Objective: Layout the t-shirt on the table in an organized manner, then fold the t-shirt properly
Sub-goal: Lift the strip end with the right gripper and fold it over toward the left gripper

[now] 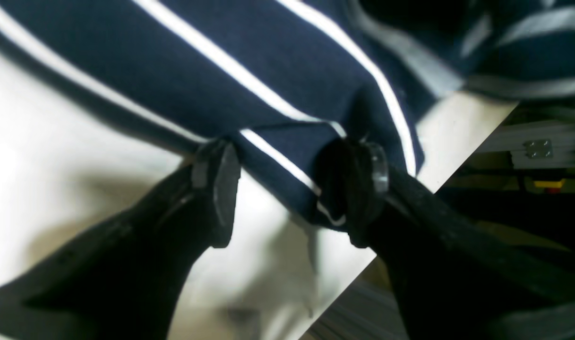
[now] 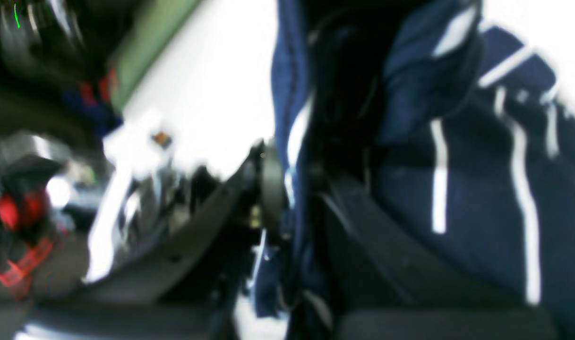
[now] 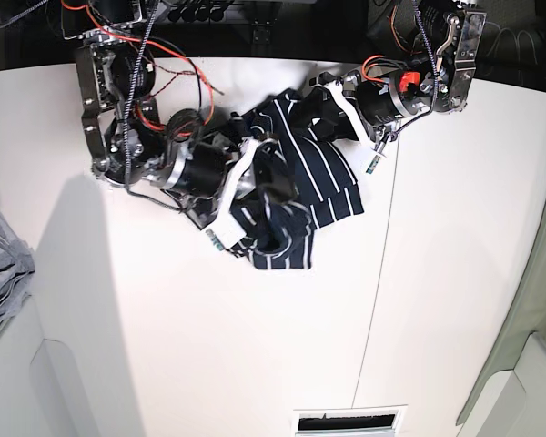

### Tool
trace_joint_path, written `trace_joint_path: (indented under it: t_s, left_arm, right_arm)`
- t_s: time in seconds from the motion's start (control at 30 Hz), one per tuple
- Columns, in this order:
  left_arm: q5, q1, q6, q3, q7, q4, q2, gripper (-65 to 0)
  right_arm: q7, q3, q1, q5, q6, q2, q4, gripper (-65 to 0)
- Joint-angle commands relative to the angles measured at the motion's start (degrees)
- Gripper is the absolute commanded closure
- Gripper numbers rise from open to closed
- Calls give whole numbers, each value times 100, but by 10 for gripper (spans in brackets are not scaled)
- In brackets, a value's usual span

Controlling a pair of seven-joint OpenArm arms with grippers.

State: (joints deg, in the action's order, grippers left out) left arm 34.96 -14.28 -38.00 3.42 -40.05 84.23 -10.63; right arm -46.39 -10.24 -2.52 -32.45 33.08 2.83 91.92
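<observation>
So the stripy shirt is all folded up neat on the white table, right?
Not quite. The stripy shirt is on the white table, but it isn't folded neat: it lies in a crumpled, bunched heap between the two arms. The base view shows this.

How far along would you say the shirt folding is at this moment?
Nothing looks done: the shirt lies bunched on the table. In hand: both grippers are at it, left gripper open astride an edge, right gripper amid cloth. Spreading and folding remain.
</observation>
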Motion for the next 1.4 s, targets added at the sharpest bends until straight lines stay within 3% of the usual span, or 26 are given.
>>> trace_joint_path:
  t_s: [0.0, 0.07, 0.1, 0.23, 0.37, 0.67, 0.73, 0.87, 0.9, 1.07, 1.2, 1.37]
  left_arm:
    - [-50, 15, -13, -2, -85, 39, -35, -362]
    - [-50, 13, -13, -2, -87, 39, -35, -362]
    - [-50, 13, -13, -9, -90, 39, -37, -362]
    - [44, 13, -15, -13, -136, 52, -72, -362]
    - [343, -2, -22, -332, -507, 120, -83, -362]
    - [1475, -20, -200, -1941, -1014, 638, -249, -357]
    - [1770, -20, -200, -2011, -1126, 857, -376, -302]
    - [2079, -15, -200, -1856, -1150, 1429, -476, -126]
    - [2079, -15, -200, -1740, -1147, 1587, -476, -94]
    - [2004, -15, -200, -704, -1108, 2004, -424, 0]
    - [1300, -15, -200, 236, -859, 1956, -308, 0]
    - [437, -11, -200, 525, -444, 1307, -177, 0]
  right_arm:
    - [142, -214, -81, -39, 57, -28, 107, -261]
    - [146, -619, -83, 11, 57, -31, 109, -395]
    - [155, -796, -96, 9, 59, -33, 109, -408]
    - [315, -1279, -212, 11, 59, -52, 160, -407]
    - [315, -1270, -402, 35, 52, -153, 354, -407]
    - [319, -243, -927, 273, -52, -299, 413, -404]
    - [525, 66, -940, 577, -127, -297, 409, -349]
    - [1023, 570, -973, 946, -356, -282, 83, -34]
    - [1119, 662, -1003, 957, -354, -282, -74, 0]
    - [1434, 774, -1537, 957, -164, -284, -1322, 0]
    - [1539, 693, -2173, 957, -105, -284, -2601, 0]
    - [1510, 212, -2656, 1023, 37, -282, -3740, 0]
